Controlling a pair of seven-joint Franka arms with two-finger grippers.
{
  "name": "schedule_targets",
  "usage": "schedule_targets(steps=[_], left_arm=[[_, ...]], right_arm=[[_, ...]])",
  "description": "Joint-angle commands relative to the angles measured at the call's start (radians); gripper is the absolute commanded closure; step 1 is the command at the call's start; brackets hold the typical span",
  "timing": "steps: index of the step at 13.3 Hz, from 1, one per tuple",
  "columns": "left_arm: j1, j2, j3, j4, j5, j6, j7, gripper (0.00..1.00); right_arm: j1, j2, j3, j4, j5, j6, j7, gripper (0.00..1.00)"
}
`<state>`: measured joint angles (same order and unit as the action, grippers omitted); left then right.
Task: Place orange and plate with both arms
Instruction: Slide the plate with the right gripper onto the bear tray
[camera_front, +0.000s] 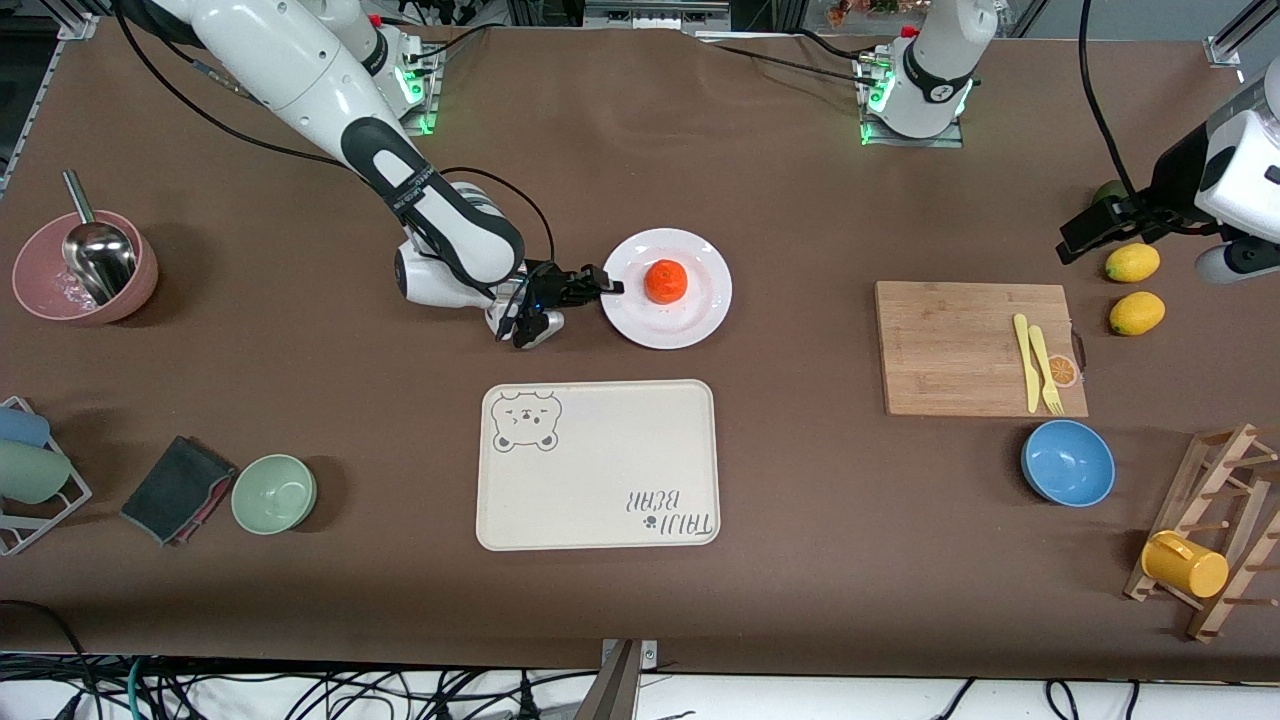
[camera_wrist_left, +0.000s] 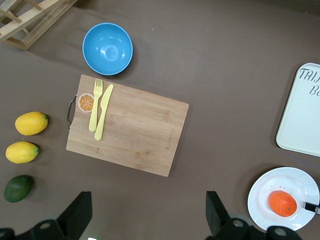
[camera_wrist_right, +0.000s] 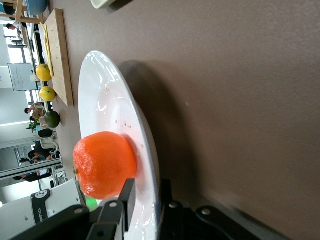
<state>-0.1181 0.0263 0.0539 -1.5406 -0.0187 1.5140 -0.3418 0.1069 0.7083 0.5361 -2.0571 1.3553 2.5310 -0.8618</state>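
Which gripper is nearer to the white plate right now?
The right. The right gripper is closing on the rim of the plate, which carries the orange. The left gripper hangs open over the lemons, well toward the left arm's end of the table.

A cream bear-print tray (camera_front: 598, 465) lies mid-table; a blue bowl (camera_front: 1067, 462) sits near a cutting board (camera_front: 960, 350) carrying yellow cutlery (camera_front: 1036, 362).
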Motion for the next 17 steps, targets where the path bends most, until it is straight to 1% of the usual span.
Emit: schedule_targets(steps=[1, 2, 3, 7, 10, 12, 14, 15, 16, 17], left_arm=[[0.0, 0.011, 0.003, 0.03, 0.005, -0.023, 0.015, 0.0], [0.0, 0.011, 0.003, 0.03, 0.003, -0.023, 0.015, 0.0], [0.0, 0.011, 0.003, 0.03, 0.003, -0.023, 0.015, 0.0], [-0.002, 0.011, 0.003, 0.03, 0.003, -0.023, 0.012, 0.0], [-0.002, 0.011, 0.003, 0.03, 0.003, -0.023, 0.012, 0.0], [0.0, 0.011, 0.003, 0.03, 0.003, -0.023, 0.012, 0.0], [0.0, 0.011, 0.003, 0.03, 0.003, -0.023, 0.012, 0.0], [0.0, 0.011, 0.003, 0.03, 0.003, -0.023, 0.012, 0.0], [0.0, 0.011, 0.003, 0.03, 0.003, -0.023, 0.012, 0.0], [-0.002, 0.011, 0.003, 0.03, 0.003, -0.023, 0.012, 0.0]], right_arm=[[0.004, 0.017, 0.008, 0.015, 0.025, 0.014, -0.026, 0.88], [0.004, 0.02, 0.007, 0.017, 0.024, 0.012, -0.026, 0.91], [0.002, 0.023, 0.007, 0.017, 0.024, 0.011, -0.026, 0.99], [-0.013, 0.01, 0.004, 0.041, 0.022, 0.005, -0.023, 1.0], [-0.045, 0.002, 0.002, 0.118, 0.022, -0.031, -0.008, 1.0], [-0.102, 0.011, -0.001, 0.181, 0.015, -0.063, 0.0, 1.0], [-0.166, 0.011, -0.011, 0.23, -0.001, -0.122, 0.045, 1.0], [-0.185, 0.019, -0.037, 0.247, -0.024, -0.141, 0.049, 1.0], [-0.187, 0.043, -0.072, 0.286, -0.045, -0.146, 0.05, 1.0], [-0.188, 0.084, -0.103, 0.329, -0.056, -0.149, 0.049, 1.0]])
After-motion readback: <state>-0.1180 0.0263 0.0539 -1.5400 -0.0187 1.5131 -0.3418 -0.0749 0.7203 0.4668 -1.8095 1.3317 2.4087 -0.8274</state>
